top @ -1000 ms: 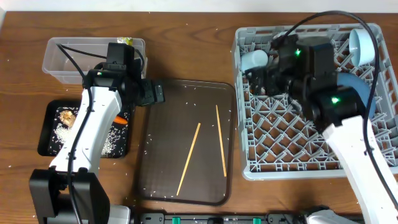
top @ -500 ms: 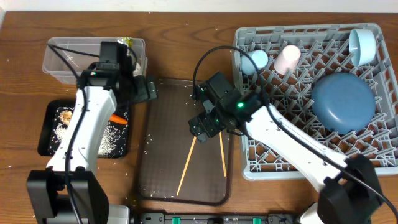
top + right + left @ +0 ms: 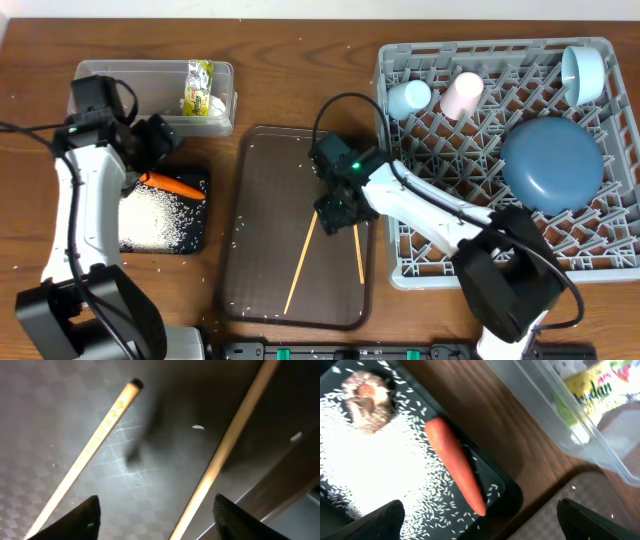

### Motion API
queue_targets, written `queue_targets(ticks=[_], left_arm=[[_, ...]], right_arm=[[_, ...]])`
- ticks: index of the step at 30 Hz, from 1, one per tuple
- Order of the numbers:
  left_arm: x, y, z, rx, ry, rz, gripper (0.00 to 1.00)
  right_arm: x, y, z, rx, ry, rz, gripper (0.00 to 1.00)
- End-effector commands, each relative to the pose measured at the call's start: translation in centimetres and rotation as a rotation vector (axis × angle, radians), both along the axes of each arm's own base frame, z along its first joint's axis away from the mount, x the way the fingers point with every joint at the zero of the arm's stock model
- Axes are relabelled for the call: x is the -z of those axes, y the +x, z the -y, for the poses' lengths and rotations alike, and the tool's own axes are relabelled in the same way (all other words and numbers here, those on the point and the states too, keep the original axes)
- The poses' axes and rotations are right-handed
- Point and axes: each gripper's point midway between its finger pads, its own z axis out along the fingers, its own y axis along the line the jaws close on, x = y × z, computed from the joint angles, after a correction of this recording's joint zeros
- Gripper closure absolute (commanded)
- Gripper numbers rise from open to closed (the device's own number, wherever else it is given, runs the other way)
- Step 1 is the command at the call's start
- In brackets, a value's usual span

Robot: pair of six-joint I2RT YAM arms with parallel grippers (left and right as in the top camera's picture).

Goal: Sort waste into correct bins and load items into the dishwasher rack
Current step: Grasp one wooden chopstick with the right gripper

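There is print on the wrapper (image 3: 592, 390), at about 1 o'clock in the left wrist view, inside the tub (image 3: 600, 457). Dark letters run along its yellow band (the end looks like "dan", the start is blurred). From overhead, this print is too small to read.

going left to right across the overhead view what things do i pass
orange carrot → brown serving tray → light-blue cup → pink cup → dark-blue plate
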Motion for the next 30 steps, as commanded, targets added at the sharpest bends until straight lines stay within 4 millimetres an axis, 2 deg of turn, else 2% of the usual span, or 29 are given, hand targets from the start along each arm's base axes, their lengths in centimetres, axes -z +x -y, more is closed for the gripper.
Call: queue_targets(ticks=[1, 11, 13, 22, 26, 30], left_arm=[[0.0, -0.5, -0.9, -0.045, 0.003, -0.006, 0.02], [0.0, -0.5, -1.0, -0.049, 0.003, -0.006, 0.02], [0.0, -0.5, -1.0, -0.049, 0.003, -0.006, 0.02], [0.0, -0.5, -1.0, -0.049, 0.003, -0.006, 0.02], [0.0, -0.5, -1.0, -0.049, 0.003, -0.006, 0.02], [0.0, -0.5, -1.0, -0.049, 0.003, -0.006, 0.02]], right_arm=[[-0.2, 0.7, 0.9, 0.126, -0.025, 0.003, 0.39], [2.3, 0.2, 2.3, 0.181, -0.083, -0.08, 0.42], [2.7, 0.0, 2.2, 0.18, -0.078, -0.102, 0.45], [3.5, -1.0, 1.8, 0.091, -0.06, -0.158, 0.73], [3.5, -1.1, 1.6, 0.077, -0.053, -0.166, 0.98], [3.5, -1.0, 1.7, 0.081, -0.052, -0.167, 0.99]])
